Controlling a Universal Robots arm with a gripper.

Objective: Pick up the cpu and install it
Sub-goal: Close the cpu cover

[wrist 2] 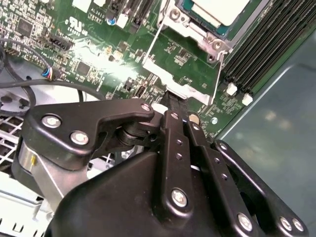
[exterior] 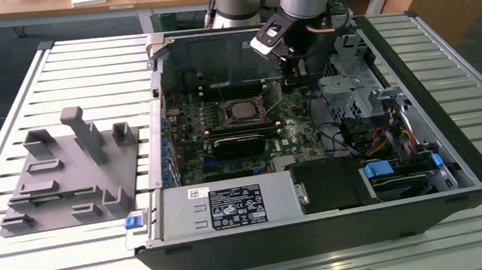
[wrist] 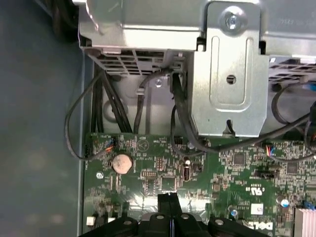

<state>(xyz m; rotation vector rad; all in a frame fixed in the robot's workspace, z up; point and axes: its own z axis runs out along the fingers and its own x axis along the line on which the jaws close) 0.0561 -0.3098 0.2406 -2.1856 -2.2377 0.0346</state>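
At the exterior view's left, a grey tray (exterior: 71, 167) with upright posts lies on the slatted table (exterior: 89, 63), just beside the open case (exterior: 449, 157). Inside the case the green board (exterior: 189, 132) lies flat. Near its middle the cpu (exterior: 241, 111) sits in its socket, silvery top up, with a black block (exterior: 242, 144) just on its near side.

The gripper (exterior: 293, 87) hangs to the exterior view's right of the cpu and slightly farther back, near it but apart, pointing down at the board. Its fingers are pressed together with nothing between them (in the first wrist view only a thin seam divides them at the gripper (wrist: 168, 196)). In the second wrist view the gripper (wrist 2: 174, 101) is low over the board, and the cpu (wrist 2: 219, 9) lies beyond it, past the socket's metal frame (wrist 2: 190, 27). I cannot tell whether the tips touch the board.

Farther to the exterior view's right stands a metal cage (exterior: 345, 91).
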